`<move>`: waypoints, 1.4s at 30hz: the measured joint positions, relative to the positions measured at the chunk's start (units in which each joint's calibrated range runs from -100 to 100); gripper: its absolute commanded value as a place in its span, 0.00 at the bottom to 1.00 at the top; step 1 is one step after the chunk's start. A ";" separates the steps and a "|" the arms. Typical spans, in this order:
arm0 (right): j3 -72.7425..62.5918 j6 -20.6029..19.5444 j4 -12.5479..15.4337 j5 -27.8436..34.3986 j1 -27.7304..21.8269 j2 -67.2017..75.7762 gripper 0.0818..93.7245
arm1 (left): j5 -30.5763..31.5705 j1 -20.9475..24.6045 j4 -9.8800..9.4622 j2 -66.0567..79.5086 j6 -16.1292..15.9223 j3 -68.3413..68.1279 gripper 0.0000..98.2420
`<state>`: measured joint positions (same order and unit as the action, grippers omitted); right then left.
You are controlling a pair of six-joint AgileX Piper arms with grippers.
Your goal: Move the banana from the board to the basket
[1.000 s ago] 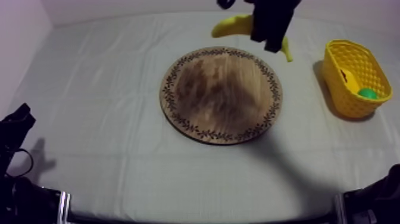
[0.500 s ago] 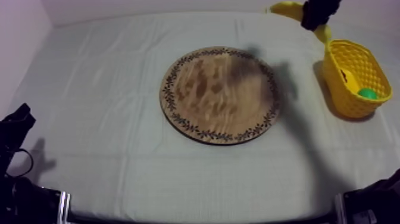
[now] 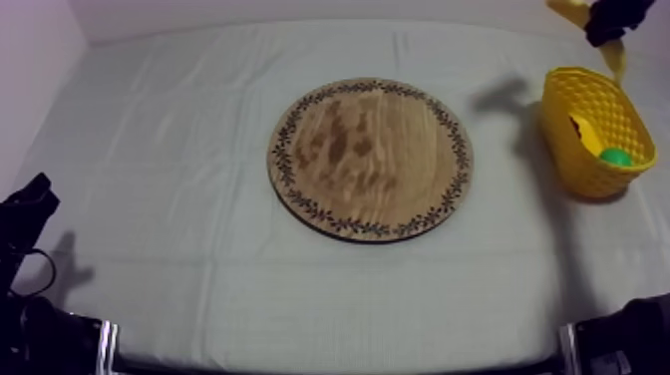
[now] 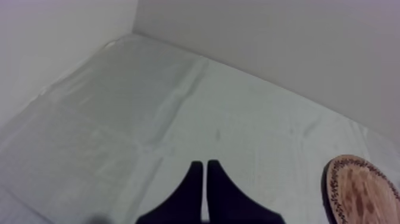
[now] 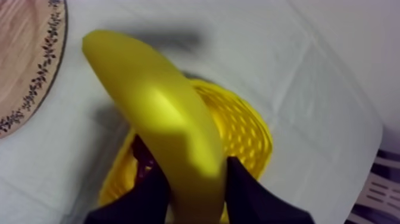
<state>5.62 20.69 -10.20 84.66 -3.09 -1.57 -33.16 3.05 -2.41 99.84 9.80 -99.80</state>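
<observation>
Clamped on the banana [image 5: 156, 113], the right gripper [image 5: 190, 179] has swung from the now-bare wooden board [image 3: 369, 158] to over the yellow basket [image 3: 560, 120] near the table's [image 3: 179, 150] far right corner, only the drop remaining; the left gripper [image 4: 204, 173] rests closed, empty.

There's the grey-white cloth [image 3: 160, 199], wide and lightly creased under soft, even light. Behind it runs a plain pale back wall [image 3: 249, 12], meeting a side wall [image 3: 30, 60] at the left corner.
</observation>
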 measured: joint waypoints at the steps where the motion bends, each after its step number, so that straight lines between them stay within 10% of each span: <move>1: 0.19 0.05 0.00 0.10 -0.68 0.25 0.27 | 0.00 0.00 0.00 0.00 0.00 0.00 0.00; 34: 9.45 -1.80 -1.15 -6.17 -8.32 -12.96 0.29 | 0.00 0.00 0.00 0.00 0.00 0.00 0.00; 42: 11.54 -3.92 -3.11 -11.11 -7.64 -18.88 0.45 | 0.00 0.00 0.00 0.00 0.00 0.00 0.00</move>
<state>17.17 16.76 -13.31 73.56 -10.73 -20.44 -33.16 3.05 -2.41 99.84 9.80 -99.80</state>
